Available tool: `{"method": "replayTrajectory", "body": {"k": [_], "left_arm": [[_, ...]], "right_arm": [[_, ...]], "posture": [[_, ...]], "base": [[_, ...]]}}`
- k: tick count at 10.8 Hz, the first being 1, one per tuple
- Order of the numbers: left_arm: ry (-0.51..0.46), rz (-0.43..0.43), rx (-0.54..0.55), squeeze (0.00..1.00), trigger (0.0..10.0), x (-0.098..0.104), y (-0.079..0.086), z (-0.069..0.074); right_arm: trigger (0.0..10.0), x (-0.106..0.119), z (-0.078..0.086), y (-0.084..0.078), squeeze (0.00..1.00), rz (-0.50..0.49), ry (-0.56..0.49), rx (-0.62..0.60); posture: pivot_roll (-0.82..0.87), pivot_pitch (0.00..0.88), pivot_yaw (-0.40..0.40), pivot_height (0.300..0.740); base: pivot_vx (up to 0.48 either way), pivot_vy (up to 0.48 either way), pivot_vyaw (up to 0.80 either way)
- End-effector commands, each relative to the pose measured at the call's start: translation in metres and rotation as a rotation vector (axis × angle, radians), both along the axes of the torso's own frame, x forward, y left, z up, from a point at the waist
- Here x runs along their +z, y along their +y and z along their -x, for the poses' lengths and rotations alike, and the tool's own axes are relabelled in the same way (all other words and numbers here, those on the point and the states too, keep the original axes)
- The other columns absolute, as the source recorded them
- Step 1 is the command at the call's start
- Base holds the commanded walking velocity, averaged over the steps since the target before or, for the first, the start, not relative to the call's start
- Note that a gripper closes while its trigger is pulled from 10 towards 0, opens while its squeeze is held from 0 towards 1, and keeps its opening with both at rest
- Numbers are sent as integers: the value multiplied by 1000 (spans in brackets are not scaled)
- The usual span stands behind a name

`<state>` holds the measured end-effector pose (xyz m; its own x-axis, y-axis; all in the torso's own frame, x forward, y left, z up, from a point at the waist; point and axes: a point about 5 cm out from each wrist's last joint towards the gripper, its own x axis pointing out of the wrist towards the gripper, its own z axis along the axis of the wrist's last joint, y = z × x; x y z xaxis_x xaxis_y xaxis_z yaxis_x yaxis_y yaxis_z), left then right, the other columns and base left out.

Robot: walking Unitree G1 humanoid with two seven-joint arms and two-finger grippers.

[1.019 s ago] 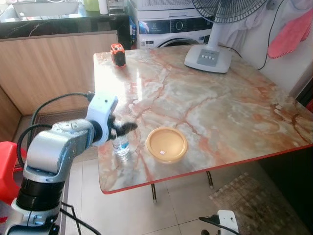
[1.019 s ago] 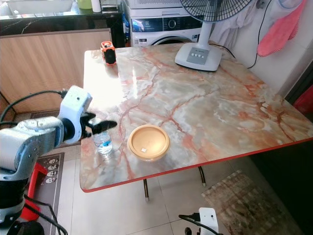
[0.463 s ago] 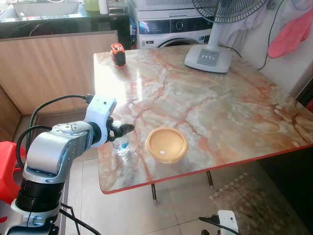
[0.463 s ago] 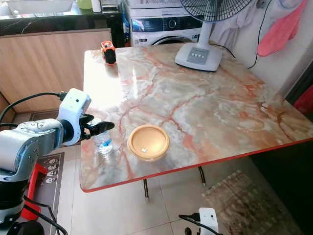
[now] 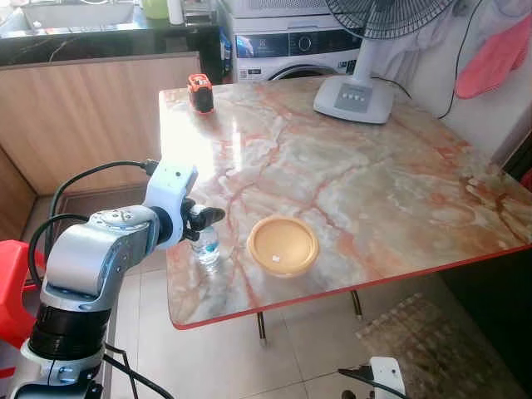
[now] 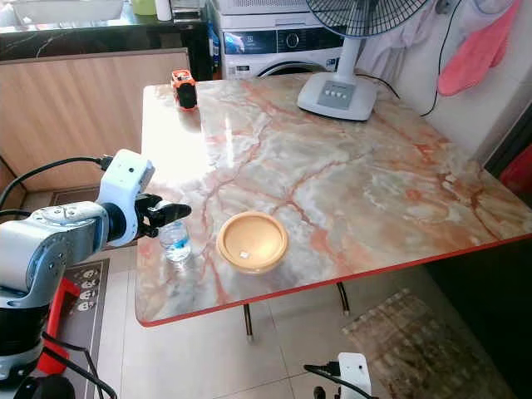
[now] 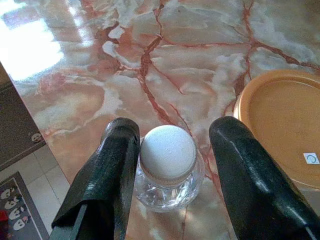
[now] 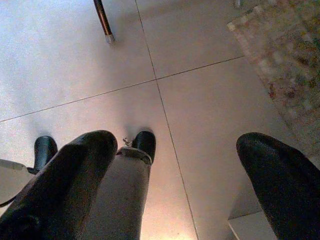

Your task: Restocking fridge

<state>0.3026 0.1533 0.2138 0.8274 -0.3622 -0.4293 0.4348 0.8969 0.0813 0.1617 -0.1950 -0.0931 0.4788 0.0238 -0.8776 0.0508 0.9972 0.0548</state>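
A small clear water bottle [image 5: 206, 247] with a white cap stands upright near the marble table's [image 5: 374, 166] front left corner. My left gripper [image 5: 212, 218] is level with the bottle's top. In the left wrist view its two black fingers [image 7: 117, 150] stand open on either side of the cap [image 7: 168, 151]. One finger is close against the cap and the other is a clear gap away. My right gripper [image 8: 175, 142] hangs low over the tiled floor, open with nothing between its fingers.
A round orange-yellow lid or dish [image 5: 283, 245] lies just right of the bottle. A fan base [image 5: 353, 100] and a small orange-and-black object [image 5: 199, 91] stand at the table's far side. A washing machine [image 5: 283, 41] is behind, a red stool [image 5: 12, 283] at my left, a rug [image 5: 440, 349] at right.
My left gripper has drawn back slightly toward my left and settled with its fingers astride the bottle's cap. The bottle has not moved.
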Motion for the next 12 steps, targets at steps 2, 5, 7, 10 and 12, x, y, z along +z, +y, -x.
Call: {"method": "replayTrajectory", "body": {"k": [2,5,7,10,12], "left_arm": [[8,-15,25,0,10000,-2,4,1],[14,-42,28,0,10000,-6,7,2],[7,-47,38,0,4314,-6,8,1],[2,-47,36,0,0,-8,7,0],[5,-34,36,0,0,-8,5,0]], "right_arm": [[10000,-1,2,-2,0,-7,13,-19],[10000,0,2,-3,0,-9,12,-20],[10000,0,1,-3,0,-11,10,-18],[10000,0,1,-3,0,-9,12,-7],[10000,0,1,-4,0,-10,12,-8]], "posture": [[67,0,-36,740],[67,0,-39,740],[70,0,-44,740],[70,0,-45,740],[64,0,-48,740]], "base": [[0,0,0],[0,0,0],[0,0,0],[0,0,0],[0,0,0]]}}
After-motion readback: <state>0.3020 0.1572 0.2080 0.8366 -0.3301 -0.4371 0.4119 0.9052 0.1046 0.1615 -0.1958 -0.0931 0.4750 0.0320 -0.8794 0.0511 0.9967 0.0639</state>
